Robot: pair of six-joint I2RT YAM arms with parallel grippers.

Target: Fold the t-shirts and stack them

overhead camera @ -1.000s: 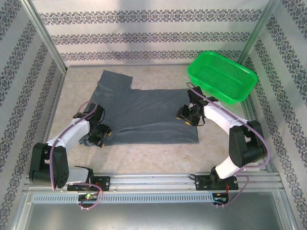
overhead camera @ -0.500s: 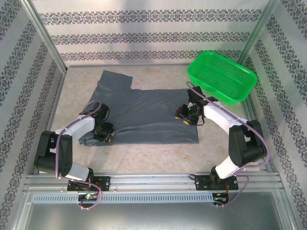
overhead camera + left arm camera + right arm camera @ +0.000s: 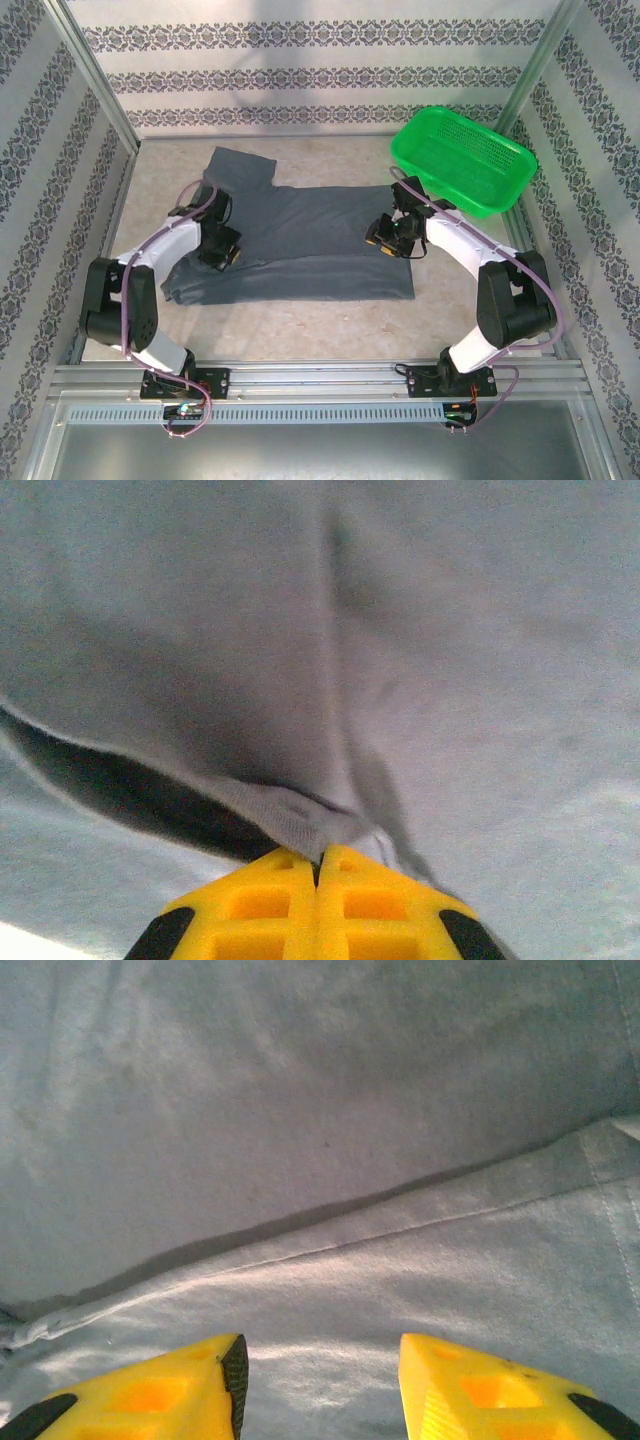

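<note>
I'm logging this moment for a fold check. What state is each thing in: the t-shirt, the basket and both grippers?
t-shirt: lying flat, a fold along its near side, one sleeve out at the far left.
green basket: upright, empty.
left gripper: shut, pinching a fold of the t-shirt.
right gripper: open, just over the t-shirt, gripping nothing.

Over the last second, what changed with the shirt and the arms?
The left pincer moved toward the far side of the t-shirt and shut on a pinch of its cloth. The right pincer stayed over the t-shirt, open; the green basket did not move.
</note>
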